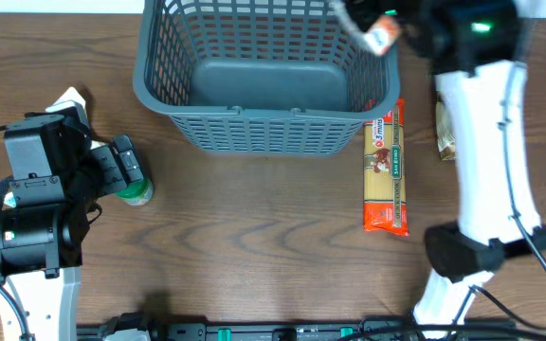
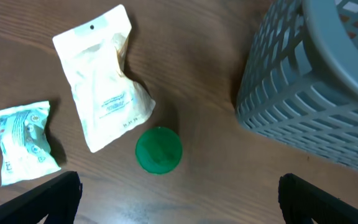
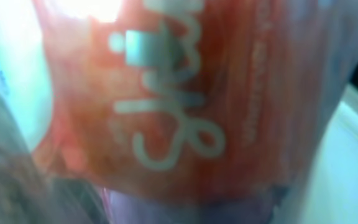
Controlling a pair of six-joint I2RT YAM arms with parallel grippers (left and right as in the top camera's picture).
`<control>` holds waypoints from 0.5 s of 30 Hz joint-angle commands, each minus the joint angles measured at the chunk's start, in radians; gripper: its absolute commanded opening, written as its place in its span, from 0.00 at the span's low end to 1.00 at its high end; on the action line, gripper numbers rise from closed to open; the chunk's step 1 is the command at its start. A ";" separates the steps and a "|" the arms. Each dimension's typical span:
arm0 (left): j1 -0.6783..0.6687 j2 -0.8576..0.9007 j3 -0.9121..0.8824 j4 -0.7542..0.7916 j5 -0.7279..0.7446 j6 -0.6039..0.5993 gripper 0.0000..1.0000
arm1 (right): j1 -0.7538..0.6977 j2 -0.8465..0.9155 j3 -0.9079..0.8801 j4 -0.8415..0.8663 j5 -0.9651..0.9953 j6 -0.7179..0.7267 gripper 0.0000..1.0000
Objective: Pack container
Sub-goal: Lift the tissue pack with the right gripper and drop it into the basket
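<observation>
A: Left of the container (image 1: pixel 263 133), the left claw (image 1: pixel 124 163) hangs released above a green-lidded jar (image 2: pixel 158 149), yes?

B: Yes. The container itself stands on the tabletop (image 1: pixel 254 246), its floor bare. I think it is stiff but light, and the thick rim is the best place to hold.

A: And at its right rim?

B: There the right claw (image 1: pixel 396 30) is clenched on an orange packet (image 3: pixel 166 112). It looks like soft, slippery film, so a grip across the body seems safest.

orange packet (image 3: pixel 179 106): blurred, lettering unreadable | basket (image 1: pixel 263 133): far end cut off | brown packet (image 1: pixel 444 128): partly behind right arm (image 1: pixel 486 142)
</observation>
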 commanded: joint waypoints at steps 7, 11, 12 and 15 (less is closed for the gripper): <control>0.004 0.004 0.016 -0.006 -0.004 0.005 0.98 | 0.118 0.260 0.023 -0.108 0.011 -0.272 0.01; 0.004 0.004 0.016 -0.018 -0.004 0.005 0.98 | 0.126 0.341 0.023 -0.142 0.011 -0.272 0.01; 0.004 0.004 0.016 -0.021 -0.004 0.005 0.98 | 0.126 0.352 0.023 -0.151 0.011 -0.272 0.01; 0.004 0.004 0.016 -0.027 -0.004 0.005 0.98 | 0.123 0.370 0.023 -0.174 0.011 -0.271 0.03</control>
